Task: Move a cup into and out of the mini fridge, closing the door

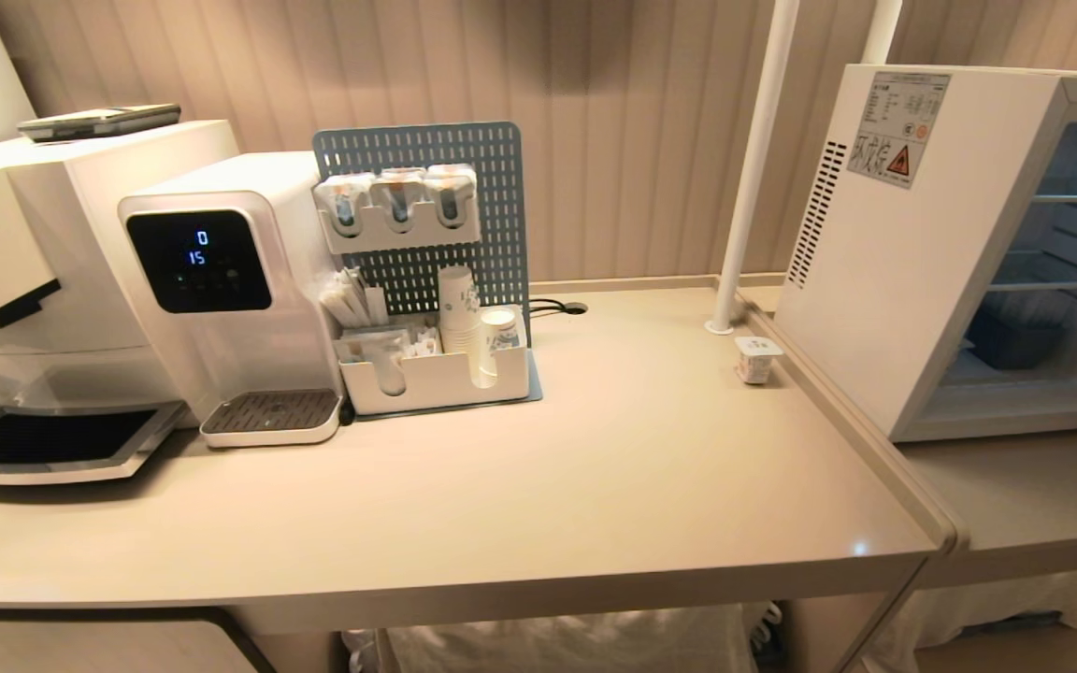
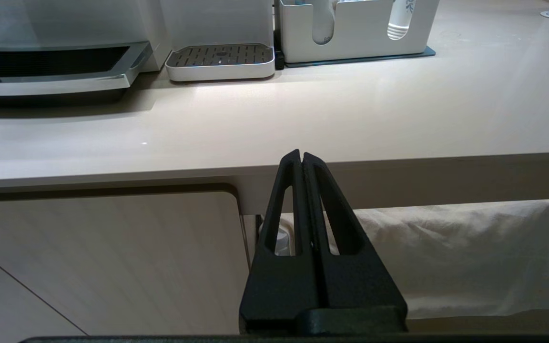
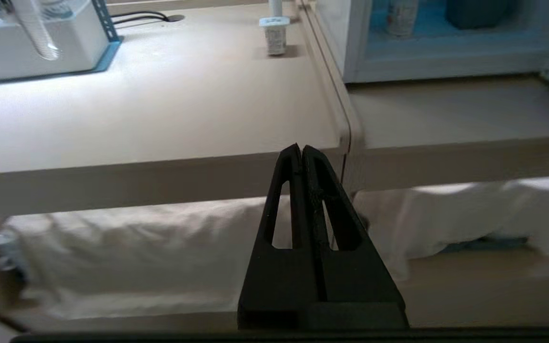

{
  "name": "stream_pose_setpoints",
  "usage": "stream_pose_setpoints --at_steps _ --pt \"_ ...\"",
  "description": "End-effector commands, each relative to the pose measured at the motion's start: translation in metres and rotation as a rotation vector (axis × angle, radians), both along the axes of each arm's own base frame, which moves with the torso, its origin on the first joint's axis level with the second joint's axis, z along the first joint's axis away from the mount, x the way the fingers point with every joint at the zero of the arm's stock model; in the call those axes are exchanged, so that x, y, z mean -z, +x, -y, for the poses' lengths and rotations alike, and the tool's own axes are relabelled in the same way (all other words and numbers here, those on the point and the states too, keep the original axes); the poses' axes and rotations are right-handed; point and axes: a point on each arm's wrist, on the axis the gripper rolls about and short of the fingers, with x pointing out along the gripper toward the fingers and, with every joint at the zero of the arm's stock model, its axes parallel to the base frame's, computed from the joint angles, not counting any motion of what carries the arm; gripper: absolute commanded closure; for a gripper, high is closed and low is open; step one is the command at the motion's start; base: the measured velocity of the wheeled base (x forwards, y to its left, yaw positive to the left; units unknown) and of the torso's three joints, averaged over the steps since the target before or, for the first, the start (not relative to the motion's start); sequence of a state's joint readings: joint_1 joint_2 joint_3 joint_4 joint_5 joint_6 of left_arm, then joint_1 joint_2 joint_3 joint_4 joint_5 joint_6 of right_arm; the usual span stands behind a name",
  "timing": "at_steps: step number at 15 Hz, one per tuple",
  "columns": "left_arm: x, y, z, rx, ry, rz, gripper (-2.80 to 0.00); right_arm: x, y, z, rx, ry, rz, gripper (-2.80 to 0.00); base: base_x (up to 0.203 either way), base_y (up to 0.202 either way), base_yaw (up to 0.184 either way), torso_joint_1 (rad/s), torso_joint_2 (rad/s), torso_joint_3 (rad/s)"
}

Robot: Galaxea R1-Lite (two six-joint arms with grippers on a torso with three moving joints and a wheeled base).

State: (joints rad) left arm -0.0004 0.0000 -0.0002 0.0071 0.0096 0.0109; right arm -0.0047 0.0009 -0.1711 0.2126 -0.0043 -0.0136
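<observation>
Beige countertop (image 1: pixel 595 467) under everything. White mini fridge (image 1: pixel 884 280), side sticker grey-white with an orange-red warning triangle, pale blue inside. Left of the fridge, white cup (image 1: pixel 756 359) with faint orange print on its side. Farther left, grey-blue pegboard (image 1: pixel 501 215) dotted with small holes, white organiser tray (image 1: pixel 436 379), white paper cups (image 1: pixel 459 308) with blue pattern. White water dispenser (image 1: pixel 221 280), black panel with blue-white digits. Matt black left gripper (image 2: pixel 301 155) and right gripper (image 3: pixel 300 148).

The water dispenser's display (image 1: pixel 199 259) reads "0" and "15".
</observation>
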Motion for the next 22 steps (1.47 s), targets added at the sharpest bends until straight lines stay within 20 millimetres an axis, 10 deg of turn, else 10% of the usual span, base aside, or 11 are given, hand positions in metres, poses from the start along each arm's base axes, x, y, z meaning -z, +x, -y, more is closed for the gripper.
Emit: stream_pose_setpoints --at_steps 1,22 --pt "0.0004 0.0001 0.0 -0.002 -0.002 -0.006 0.0 0.0286 0.0161 0.0 -0.004 -0.027 0.015 0.0 0.0 0.0 0.0 0.0 0.0 0.0" --pt "-0.0001 0.0002 -0.0001 -0.002 -0.032 0.003 0.0 0.0248 0.0156 -0.0001 -0.011 -0.025 0.035 0.0 0.0 0.0 0.0 0.0 0.0 0.0"
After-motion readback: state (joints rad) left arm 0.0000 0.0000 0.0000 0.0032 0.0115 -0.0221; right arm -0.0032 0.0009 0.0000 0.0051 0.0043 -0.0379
